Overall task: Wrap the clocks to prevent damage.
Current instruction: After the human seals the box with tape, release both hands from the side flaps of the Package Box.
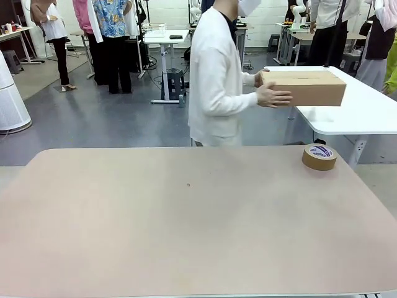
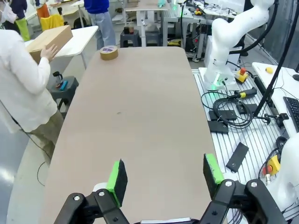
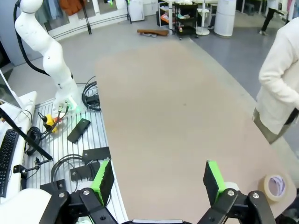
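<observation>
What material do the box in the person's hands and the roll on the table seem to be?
Box: likely corrugated cardboard, matte brown, with sharp folded edges.
Roll: probably packing tape, tan, slightly glossy, wound around a printed core.

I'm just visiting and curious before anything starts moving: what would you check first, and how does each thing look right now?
1. Left claw open, holding nothing: ok.
2. Right claw open, holding nothing: ok.
3. Tape roll on the table, near its far right corner: ok.
4. Cardboard box on the robot's table: not ok; the person's hand grips it over the white table behind.
5. Clocks ready to wrap: cannot tell; the box is closed.
6. Person clear of the arms: ok; standing at the far edge, turned toward the box.
</observation>
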`<state>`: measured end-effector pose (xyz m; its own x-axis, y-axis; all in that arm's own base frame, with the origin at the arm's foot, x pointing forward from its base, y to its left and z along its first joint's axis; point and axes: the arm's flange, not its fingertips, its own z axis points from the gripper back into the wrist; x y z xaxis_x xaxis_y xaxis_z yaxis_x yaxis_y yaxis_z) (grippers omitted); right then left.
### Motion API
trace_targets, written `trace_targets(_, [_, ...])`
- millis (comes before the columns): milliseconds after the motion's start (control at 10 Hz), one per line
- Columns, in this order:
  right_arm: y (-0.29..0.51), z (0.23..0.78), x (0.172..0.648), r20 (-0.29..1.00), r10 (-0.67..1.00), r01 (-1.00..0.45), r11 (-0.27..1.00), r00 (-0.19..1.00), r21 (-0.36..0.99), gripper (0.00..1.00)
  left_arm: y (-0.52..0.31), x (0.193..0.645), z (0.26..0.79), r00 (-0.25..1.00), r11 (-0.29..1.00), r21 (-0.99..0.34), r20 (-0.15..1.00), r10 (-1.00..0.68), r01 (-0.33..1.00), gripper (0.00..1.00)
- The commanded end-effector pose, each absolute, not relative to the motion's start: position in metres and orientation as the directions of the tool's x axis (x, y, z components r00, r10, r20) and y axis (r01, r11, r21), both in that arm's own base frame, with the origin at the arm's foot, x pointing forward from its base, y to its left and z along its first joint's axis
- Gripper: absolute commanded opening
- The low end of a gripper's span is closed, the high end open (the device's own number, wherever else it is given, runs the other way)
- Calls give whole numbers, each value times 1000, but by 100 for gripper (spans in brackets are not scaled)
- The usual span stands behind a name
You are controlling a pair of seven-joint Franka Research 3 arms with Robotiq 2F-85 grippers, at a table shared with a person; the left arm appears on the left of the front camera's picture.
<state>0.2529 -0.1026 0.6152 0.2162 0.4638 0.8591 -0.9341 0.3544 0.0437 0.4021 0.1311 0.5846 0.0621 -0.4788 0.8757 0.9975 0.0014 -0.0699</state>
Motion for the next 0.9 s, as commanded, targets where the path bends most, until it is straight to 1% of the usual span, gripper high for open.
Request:
trace_targets(0, [-100,607,254,854,478,-938,345,206,34,100,137,406,589,24,-30,-42,888,-460,999,85])
trace_targets(100, [-99,604,255,839,498,-937,346,218,38,100,137,406,589,18,-32,-37,890,-456,999,85])
trace_targets(200, [-102,614,253,857,466,-933,357,219,44,100,136,406,589,20,-23,-35,887,-461,999,85])
trace_targets(600, [-102,614,253,857,466,-933,357,219,44,100,131,403,591,47,92,2,851,-523,996,85])
trace_targets(800, [-102,614,253,857,466,-933,357,219,44,100,132,404,592,51,101,4,845,-532,995,85])
